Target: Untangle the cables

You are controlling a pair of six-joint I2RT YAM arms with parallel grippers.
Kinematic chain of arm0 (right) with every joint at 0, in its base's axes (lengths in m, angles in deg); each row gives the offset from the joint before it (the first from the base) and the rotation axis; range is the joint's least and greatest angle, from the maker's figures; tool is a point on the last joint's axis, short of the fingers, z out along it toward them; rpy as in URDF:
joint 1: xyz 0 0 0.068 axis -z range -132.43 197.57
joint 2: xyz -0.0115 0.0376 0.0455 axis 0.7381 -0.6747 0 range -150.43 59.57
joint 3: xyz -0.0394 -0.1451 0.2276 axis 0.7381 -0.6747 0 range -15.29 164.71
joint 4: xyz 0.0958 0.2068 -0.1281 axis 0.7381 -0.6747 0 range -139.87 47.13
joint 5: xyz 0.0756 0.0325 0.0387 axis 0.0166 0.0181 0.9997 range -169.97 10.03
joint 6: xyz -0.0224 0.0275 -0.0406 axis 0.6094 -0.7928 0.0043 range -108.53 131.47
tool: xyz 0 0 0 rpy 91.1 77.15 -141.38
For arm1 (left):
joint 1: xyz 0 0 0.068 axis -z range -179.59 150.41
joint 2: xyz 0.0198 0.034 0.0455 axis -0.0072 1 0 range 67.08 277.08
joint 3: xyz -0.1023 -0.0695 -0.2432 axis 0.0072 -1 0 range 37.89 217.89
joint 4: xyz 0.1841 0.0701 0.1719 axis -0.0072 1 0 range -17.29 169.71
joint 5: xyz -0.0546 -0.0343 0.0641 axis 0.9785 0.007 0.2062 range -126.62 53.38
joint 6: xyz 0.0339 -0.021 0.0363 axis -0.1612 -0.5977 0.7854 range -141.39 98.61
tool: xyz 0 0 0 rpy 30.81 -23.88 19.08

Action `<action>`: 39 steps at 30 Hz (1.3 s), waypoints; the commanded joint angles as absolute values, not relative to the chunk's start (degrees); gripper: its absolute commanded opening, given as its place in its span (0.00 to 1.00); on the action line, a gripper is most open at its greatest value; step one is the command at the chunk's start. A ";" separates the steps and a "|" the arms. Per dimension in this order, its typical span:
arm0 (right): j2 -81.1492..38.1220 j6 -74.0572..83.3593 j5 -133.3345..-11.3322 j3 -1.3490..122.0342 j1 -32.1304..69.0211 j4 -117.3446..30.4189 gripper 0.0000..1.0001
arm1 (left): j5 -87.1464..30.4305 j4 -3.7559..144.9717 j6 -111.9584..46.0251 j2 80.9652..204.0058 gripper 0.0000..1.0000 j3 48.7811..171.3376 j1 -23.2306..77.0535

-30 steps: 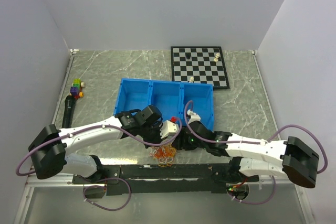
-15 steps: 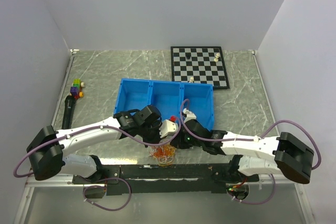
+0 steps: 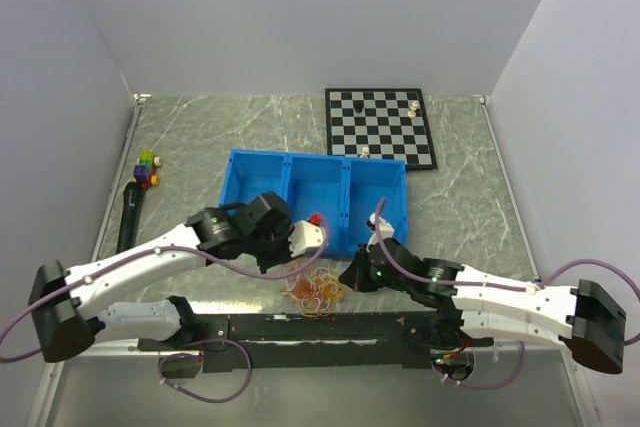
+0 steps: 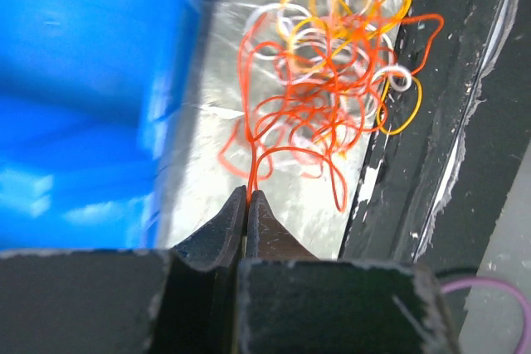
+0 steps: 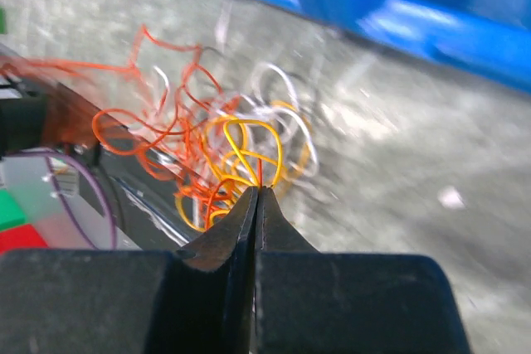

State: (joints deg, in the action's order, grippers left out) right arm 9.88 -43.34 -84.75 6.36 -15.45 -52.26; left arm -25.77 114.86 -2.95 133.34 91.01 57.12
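Observation:
The cables (image 3: 316,289) are a small clump of thin orange, yellow and white loops on the table between the blue bin and the black front rail. My left gripper (image 3: 298,265) sits at the clump's left edge. In the left wrist view the left gripper (image 4: 247,195) is shut on an orange strand that runs up into the cables (image 4: 332,80). My right gripper (image 3: 347,275) is at the clump's right edge. Seen from the right wrist, that gripper (image 5: 258,190) is shut on yellow and orange strands of the cables (image 5: 207,147).
A blue three-compartment bin (image 3: 318,197) stands just behind the clump. A chessboard (image 3: 381,127) with a few pieces lies at the back right. Coloured blocks (image 3: 147,169) and a black stick (image 3: 129,212) lie at the left edge. A black rail (image 3: 330,327) runs along the front.
The right gripper has shut on strands of the clump. The left arm rose and drew back slightly to the left.

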 commanded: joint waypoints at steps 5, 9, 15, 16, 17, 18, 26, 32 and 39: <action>15.18 -47.33 -90.16 5.97 -18.34 -68.69 0.00 | -30.03 130.62 1.82 126.94 0.01 106.07 55.78; 12.64 -49.17 -91.75 6.86 -21.15 -70.81 0.00 | -30.90 132.65 0.06 126.14 0.01 118.54 55.78; 4.47 -51.20 -94.12 9.93 -26.16 -71.95 0.00 | -38.10 127.48 -0.73 124.65 0.01 133.76 55.78; 3.15 -51.72 -94.47 10.46 -26.86 -72.48 0.00 | -39.68 126.68 -0.65 124.91 0.01 135.43 55.78; 1.66 -52.08 -94.74 11.24 -27.74 -72.92 0.00 | -41.44 125.72 -0.47 125.00 0.01 137.28 55.78; 0.43 -52.34 -95.18 11.86 -28.62 -73.45 0.00 | -43.11 124.49 0.05 125.17 0.01 138.60 55.78; -3.45 -57.00 -97.29 12.40 -32.84 -73.54 0.00 | -64.47 100.33 6.81 124.39 0.01 142.83 55.78; -2.31 -58.41 -97.64 11.25 -33.64 -73.54 0.00 | -75.36 81.37 14.19 123.68 0.01 138.27 55.78; -2.66 -59.90 -96.59 10.46 -34.43 -73.54 0.00 | -76.35 67.69 21.32 130.17 0.01 153.52 55.78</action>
State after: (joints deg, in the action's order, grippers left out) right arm -2.93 -57.57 -97.95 11.25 -33.22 -72.56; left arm -73.04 79.94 15.85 126.67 142.55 55.94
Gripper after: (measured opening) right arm 0.007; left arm 0.024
